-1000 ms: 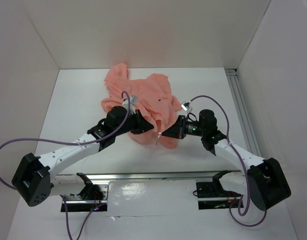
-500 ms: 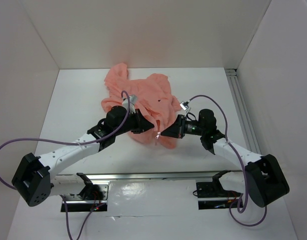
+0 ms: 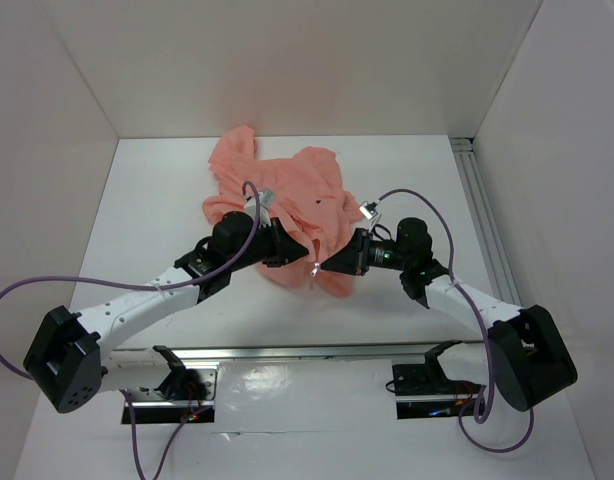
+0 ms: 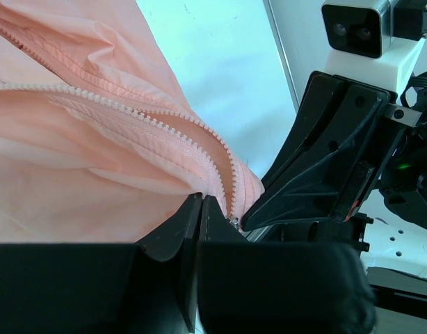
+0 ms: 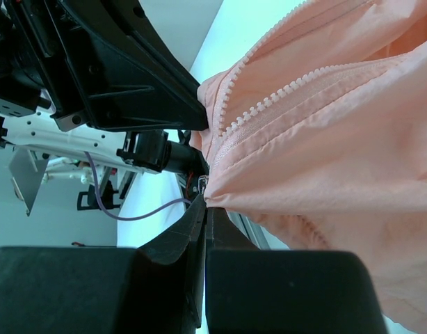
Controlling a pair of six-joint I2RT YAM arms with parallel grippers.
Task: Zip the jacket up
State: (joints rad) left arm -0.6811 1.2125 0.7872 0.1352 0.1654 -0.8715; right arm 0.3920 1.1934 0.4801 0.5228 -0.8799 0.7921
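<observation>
White table (image 3: 157,200), one jacket (image 3: 297,190), two arms (image 3: 137,298) (image 3: 467,298)

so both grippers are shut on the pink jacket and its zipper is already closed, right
No, the zipper is open: the left wrist view shows its two rows of teeth apart. The left gripper and right gripper are indeed shut on the jacket.

The overhead camera looks down from behind the near edge of the bench (image 3: 147,230) and sees all of it. The wrist cameras sit close behind the left end effector (image 4: 199,209) and the right end effector (image 5: 204,209), facing each other. All three views share the zipper (image 4: 151,122) of the jacket (image 3: 287,190).
</observation>
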